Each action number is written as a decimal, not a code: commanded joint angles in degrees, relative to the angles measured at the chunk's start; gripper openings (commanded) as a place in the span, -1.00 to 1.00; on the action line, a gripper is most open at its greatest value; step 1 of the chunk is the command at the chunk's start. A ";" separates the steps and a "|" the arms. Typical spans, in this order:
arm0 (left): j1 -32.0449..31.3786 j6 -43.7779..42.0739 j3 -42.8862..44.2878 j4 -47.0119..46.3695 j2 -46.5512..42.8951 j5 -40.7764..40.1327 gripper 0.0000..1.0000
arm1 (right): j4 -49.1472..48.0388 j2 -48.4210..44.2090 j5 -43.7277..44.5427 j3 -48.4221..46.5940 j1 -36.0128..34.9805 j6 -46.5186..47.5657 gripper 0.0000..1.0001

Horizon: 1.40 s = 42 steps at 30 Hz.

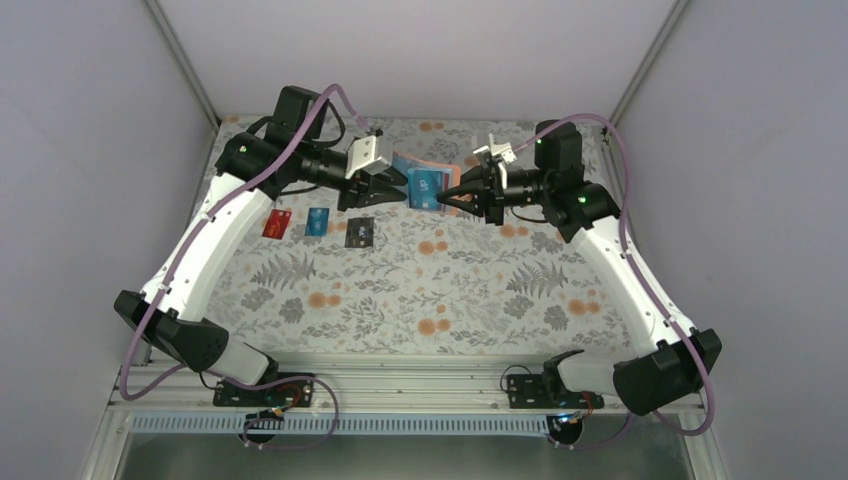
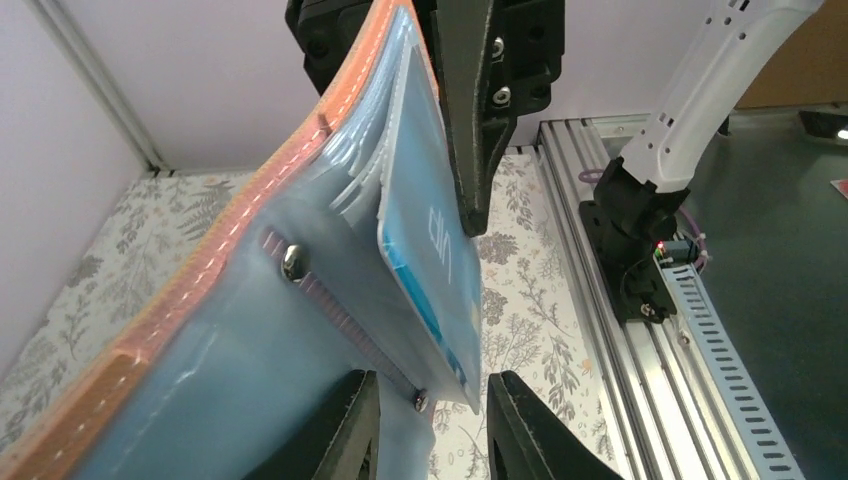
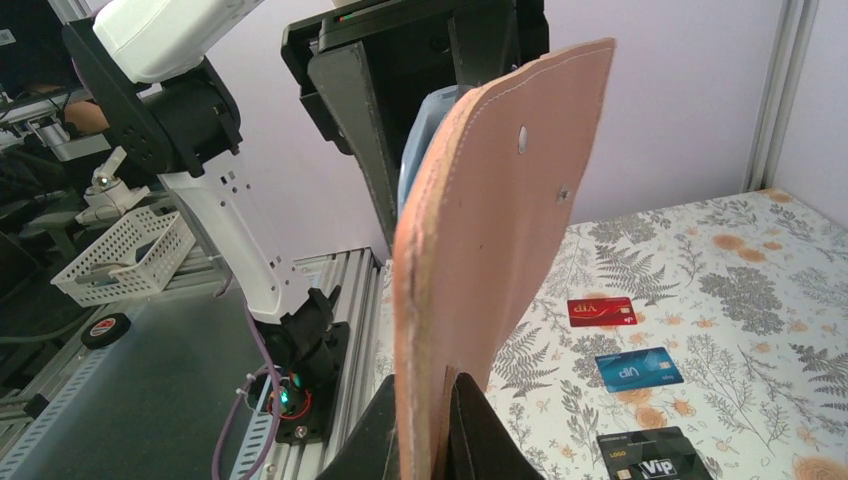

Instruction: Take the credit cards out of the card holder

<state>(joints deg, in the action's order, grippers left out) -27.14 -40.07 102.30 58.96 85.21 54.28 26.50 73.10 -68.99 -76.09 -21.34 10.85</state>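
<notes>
Right pincer (image 3: 430,420) is clamped on one edge of the holder (image 3: 500,220) and carries it in the air above the far part of the counter (image 1: 450,290). The holder is unfolded. Its tan outside faces the right wrist camera, and its light-blue pocket side faces the left arm.

Opposite, the left pincer (image 2: 432,388) stands narrowly parted, level with the holder. Its fingers (image 2: 345,430) sit either side of the free corner of a pale-blue card (image 2: 430,250). Counter pattern shows between that corner and one finger. Contact with the other finger cannot be told.

The pale-blue card is partly out of a pocket on the holder's inside, with one end tucked in and lettering visible.

Three cards lie flat and face up on the counter, left of centre, beneath the left arm. They form a row, apart from one another: red card (image 3: 602,311) outermost, blue card (image 3: 638,369) in the middle, black card (image 3: 650,460) nearest the centre. All three are well apart from the holder and from both pincers.
</notes>
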 commanded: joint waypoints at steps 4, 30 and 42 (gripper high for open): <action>-0.94 2.73 -0.74 -3.32 -0.32 -1.25 -0.54 | 0.22 -1.68 -2.20 -2.04 0.10 1.13 -0.89; -4.15 5.90 0.55 -4.72 0.76 -3.72 -0.89 | 0.65 -2.09 -2.20 -1.73 0.12 1.80 -0.88; -3.29 2.28 -0.64 -3.22 0.55 -2.60 -0.94 | 1.49 -2.86 -2.72 -1.78 0.10 2.89 -0.87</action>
<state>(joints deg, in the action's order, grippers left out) -30.63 -35.00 101.89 56.18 85.97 52.34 28.34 72.60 -68.84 -76.09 -20.71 12.73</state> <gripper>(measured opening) 0.030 0.071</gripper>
